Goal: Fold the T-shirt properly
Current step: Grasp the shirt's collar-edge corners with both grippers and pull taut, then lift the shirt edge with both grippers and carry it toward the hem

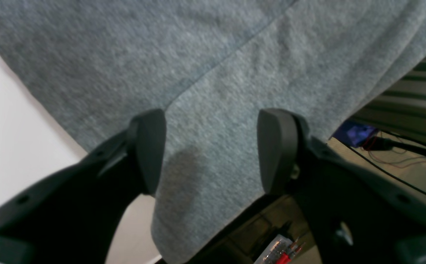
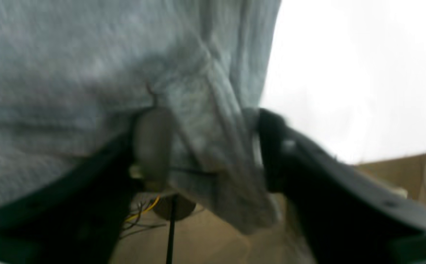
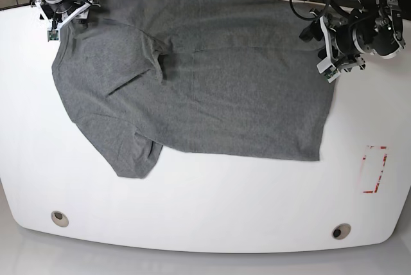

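The heather-grey T-shirt (image 3: pixel 192 88) lies spread on the white table (image 3: pixel 212 204), with one sleeve sticking out at the front left and its far edge at the table's back edge. My left gripper (image 3: pixel 326 56) hovers at the shirt's right edge. In the left wrist view it (image 1: pixel 212 150) is open, with flat T-shirt cloth (image 1: pixel 235 73) beneath its fingers (image 1: pixel 147 150). My right gripper (image 3: pixel 66 18) is at the shirt's far left corner. In the blurred right wrist view its jaws (image 2: pixel 211 150) stand apart, and a bunched fold of T-shirt cloth (image 2: pixel 213 154) hangs loosely between them.
A red outlined rectangle (image 3: pixel 374 169) is marked on the table at the right. Two round holes (image 3: pixel 59 218) (image 3: pixel 341 230) sit near the front edge. Cables and gear lie behind the back edge, and red-handled tools (image 1: pixel 282 255) lie below it.
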Controlling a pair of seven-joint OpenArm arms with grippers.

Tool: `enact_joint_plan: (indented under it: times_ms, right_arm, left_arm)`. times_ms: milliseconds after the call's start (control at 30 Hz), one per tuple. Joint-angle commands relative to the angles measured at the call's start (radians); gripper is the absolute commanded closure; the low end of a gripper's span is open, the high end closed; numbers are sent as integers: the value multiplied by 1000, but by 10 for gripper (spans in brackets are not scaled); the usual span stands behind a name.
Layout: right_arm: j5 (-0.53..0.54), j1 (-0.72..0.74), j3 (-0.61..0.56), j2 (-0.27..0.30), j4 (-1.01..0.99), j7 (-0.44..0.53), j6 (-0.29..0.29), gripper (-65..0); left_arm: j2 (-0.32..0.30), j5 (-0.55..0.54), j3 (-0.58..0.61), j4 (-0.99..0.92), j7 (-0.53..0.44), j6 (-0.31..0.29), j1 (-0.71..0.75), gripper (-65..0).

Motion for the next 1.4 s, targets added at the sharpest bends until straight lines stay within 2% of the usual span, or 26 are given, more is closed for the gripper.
enact_joint_plan:
  times_ms: [0,67,367,533,633,800,967,1033,1200,1367]
  right_arm:
    - [0,-4,5,15,29,8,-1,-434]
    - [0,-3,5,32,54,8,-1,-455]
    - [8,40,3,83,129,8,-1,-463]
    - [3,135,0,106,125,8,-1,-466]
    - [0,200,-43,111,80,8,-1,-466]
    - [0,313,-110,161,-32,8,-1,-461]
    - [-2,454,-120,184,-185,8,-1,-461]
    - [-2,516,-121,200,-264,9,-1,-461]
    - [-2,638,-123,246,-425,17,-1,-461]
    - [-3,732,-158,292,-594,100,-1,-461]
  left_arm:
    - [-20,-12,-5,14,-6,-1,-12,-374]
    - [-26,-12,-5,14,-6,-1,-23,-374]
    - [-28,-12,-8,14,-6,-1,-59,-374]
    - [-28,-12,-10,14,-6,-1,-112,-374]
    - [-24,-9,-11,14,-6,-1,-164,-374]
    - [-1,-6,-13,13,-6,-1,-241,-374]
    - [35,77,-13,13,-6,10,-325,-375]
    - [51,126,-13,7,-6,32,-363,-376]
    - [89,218,-11,-35,-6,36,-452,-376]
    - [126,325,-11,-107,-33,36,-530,-376]
